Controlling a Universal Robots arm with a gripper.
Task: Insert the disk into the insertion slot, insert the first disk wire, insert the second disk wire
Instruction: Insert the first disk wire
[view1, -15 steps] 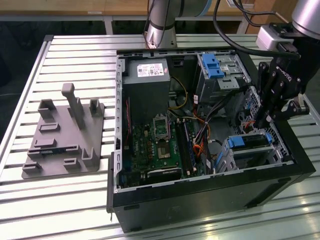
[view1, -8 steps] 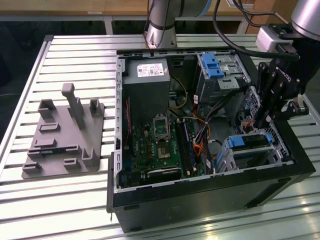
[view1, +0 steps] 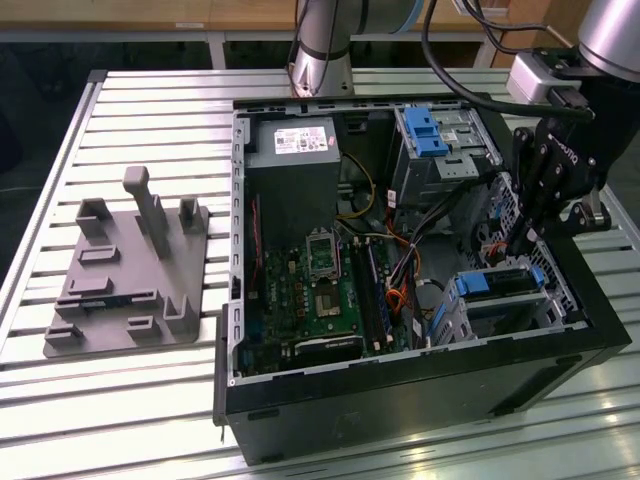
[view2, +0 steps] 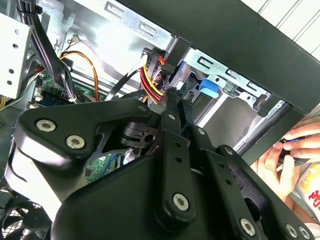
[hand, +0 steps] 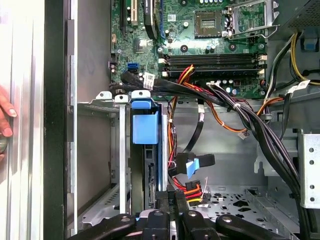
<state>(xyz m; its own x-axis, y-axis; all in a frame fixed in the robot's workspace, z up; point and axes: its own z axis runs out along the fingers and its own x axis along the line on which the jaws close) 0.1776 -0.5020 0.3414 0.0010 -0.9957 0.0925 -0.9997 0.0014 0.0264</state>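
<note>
Exterior view: black case (view1: 400, 400) lies open on a ribbed aluminium table (view1: 150, 400). At the exterior view's right the black gripper (view1: 520, 243) points down, fingers closed together, just above the grey perforated sheet-metal slot (view1: 525, 318). The flat, blue-framed disk (view1: 493, 283) sits inside it. Grey moulded fixture (view1: 125, 275) at the exterior view's left.

Second wrist view: fingers (view2: 170, 130) pressed narrow, tips near red-yellow wires (view2: 150, 82). Cannot tell if anything is pinched.

First wrist view: disk (hand: 145, 122) edge-on in slot (hand: 123, 150), wires (hand: 192, 189) beside the tips.

Silver-grey tubular arm (view1: 322, 50) with black cables (view1: 430, 40). The gripper (view1: 522, 242) is matte black, its links studded with silver screws (view2: 180, 201).
</note>
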